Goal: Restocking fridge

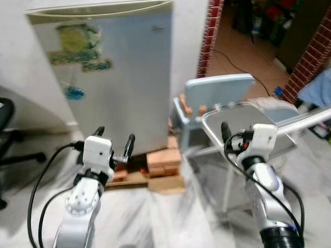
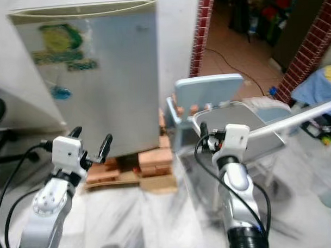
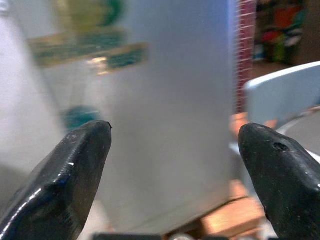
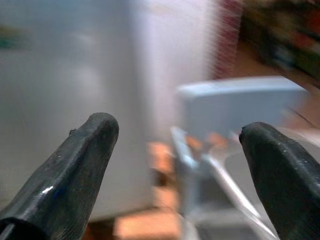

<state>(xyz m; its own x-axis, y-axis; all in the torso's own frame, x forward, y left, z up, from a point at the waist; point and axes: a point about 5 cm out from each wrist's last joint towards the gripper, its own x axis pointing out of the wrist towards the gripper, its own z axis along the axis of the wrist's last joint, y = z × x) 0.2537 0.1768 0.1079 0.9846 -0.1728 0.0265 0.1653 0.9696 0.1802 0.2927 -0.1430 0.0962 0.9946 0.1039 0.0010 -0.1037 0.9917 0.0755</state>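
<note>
We hold our left gripper (image 1: 113,138) and right gripper (image 4: 177,165) wide apart and empty. The fridge (image 1: 120,76) stands shut on bricks (image 1: 164,159), so we judge the door comes first.

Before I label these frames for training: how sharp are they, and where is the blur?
Eye views: motion blur smears the floor and the blue chair; the fridge is soft. Left wrist view: fingers crisp, fridge stickers hazy. Right wrist view: background blurred, fingers sharp.
</note>
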